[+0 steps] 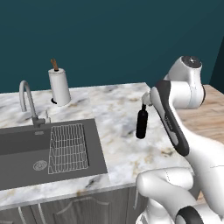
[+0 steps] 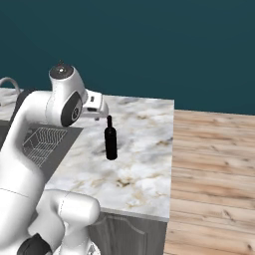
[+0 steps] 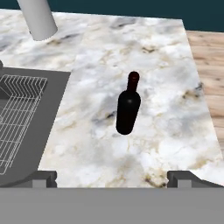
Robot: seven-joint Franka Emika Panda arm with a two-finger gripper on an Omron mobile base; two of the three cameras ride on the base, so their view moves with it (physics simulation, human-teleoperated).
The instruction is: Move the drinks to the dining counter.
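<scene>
Marble tabletop (image 1: 118, 105) with dark sink (image 1: 26, 148), teal wall, wood floor (image 2: 214, 169) to the right.
1 dark bottle (image 3: 128, 110) stands upright on the tabletop, right of the sink, nothing touching it. Left base view adds faucet (image 1: 27, 101) and paper-towel roll (image 1: 59, 86). Hand view: end effector (image 3: 112, 177) fingers wide apart, empty, short of the bottle.
</scene>
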